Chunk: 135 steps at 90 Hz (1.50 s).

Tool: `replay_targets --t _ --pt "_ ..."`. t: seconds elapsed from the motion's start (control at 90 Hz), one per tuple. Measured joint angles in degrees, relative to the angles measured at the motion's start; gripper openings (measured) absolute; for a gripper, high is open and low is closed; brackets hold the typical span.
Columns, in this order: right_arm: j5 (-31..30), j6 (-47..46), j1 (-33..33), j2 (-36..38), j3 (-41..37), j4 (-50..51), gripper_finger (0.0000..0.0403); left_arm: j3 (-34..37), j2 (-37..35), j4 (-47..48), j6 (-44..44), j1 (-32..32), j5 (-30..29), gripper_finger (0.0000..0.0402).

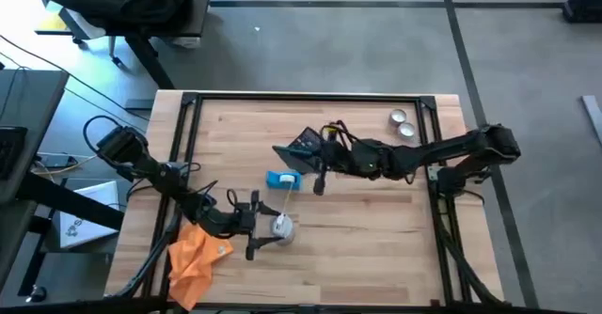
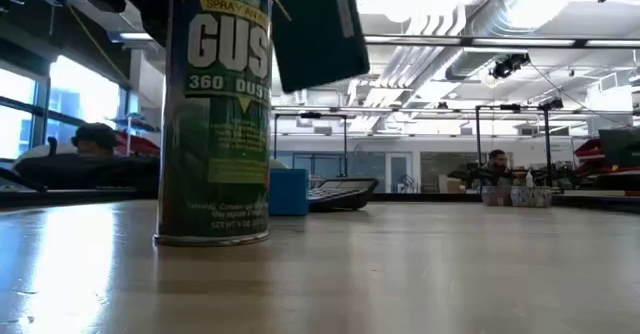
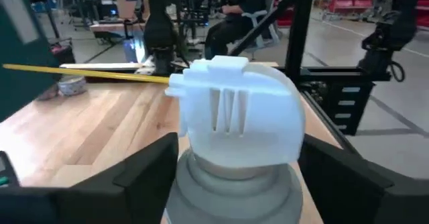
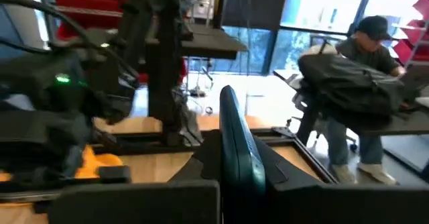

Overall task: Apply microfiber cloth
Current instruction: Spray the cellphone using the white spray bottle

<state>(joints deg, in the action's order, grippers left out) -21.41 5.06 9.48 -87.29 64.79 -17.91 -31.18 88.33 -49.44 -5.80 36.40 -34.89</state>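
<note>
- My left fingers (image 3: 238, 184) sit either side of the can (image 1: 280, 226), just under its white cap (image 3: 234, 110). Both look pressed to its body, so I take it as grasped.
- The can stands upright on the bench (image 1: 376, 248), well in from the front edge. Holding it high by the neck keeps it from tipping, and the nozzle points toward the back of the bench.
- My right fingers (image 4: 234, 177) are clenched on a thin teal plate (image 4: 238, 150), held on edge and lifted off the bench. In the low view it hangs above and behind the can. I cannot tell what it is; held up like that, it seems offered for cleaning.
- The cloth (image 1: 196, 256) lies crumpled at 8 o'clock from the can, by the bench's front left corner. Neither set of fingers touches it. It shows as an orange patch (image 4: 100, 162) in my right wrist view too.
- A blue box (image 1: 282, 180) lies at 12 o'clock from the can, with a calculator (image 1: 297, 147) just beyond it at 1 o'clock.
- Two small tins (image 1: 403, 121) sit close together at 2 o'clock, out of my way.
- My guess: with both sets of fingers full, the wipe is not yet begun. I must set the can free before my left fingers can reach the cloth.
</note>
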Motion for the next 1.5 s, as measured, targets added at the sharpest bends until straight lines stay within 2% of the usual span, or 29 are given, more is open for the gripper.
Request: replay_targets --t 0.278,0.489,0.678,0.878,1.044,1.222,1.367,1.5 --pt "-4.22 -2.04 3.26 -0.04 0.0 4.52 0.0001 0.0 0.0 -1.45 3.85 -0.79 -2.03 0.0287" --pt "-5.0 -2.05 3.86 -0.04 0.0 4.33 0.0001 0.0 0.0 -3.29 3.48 -3.53 5.11 0.0287" --pt "-5.09 -2.05 3.8 -0.04 0.0 4.42 0.0001 0.0 0.0 -3.22 3.93 -4.7 7.91 0.0287" --pt "-5.04 -2.05 3.67 -0.04 0.0 4.51 0.0001 0.0 0.0 -3.18 3.63 -4.68 7.85 0.0283" --pt "-5.03 -1.54 3.66 -0.04 0.0 4.1 0.0001 0.0 0.0 -2.7 0.4 -4.68 7.85 0.0259" --pt "-4.32 0.94 3.04 -0.04 0.0 0.82 0.0001 -0.02 -0.07 -2.77 0.04 -4.68 7.58 0.0188" --pt "-0.63 0.98 1.62 -1.32 0.0 -2.24 0.0001 -0.02 -0.07 -2.72 -0.14 -4.68 7.69 0.0186" --pt "0.41 0.87 0.79 -2.99 0.0 -2.61 0.0001 -0.02 -0.06 -2.72 -0.11 -4.47 7.82 0.0185"
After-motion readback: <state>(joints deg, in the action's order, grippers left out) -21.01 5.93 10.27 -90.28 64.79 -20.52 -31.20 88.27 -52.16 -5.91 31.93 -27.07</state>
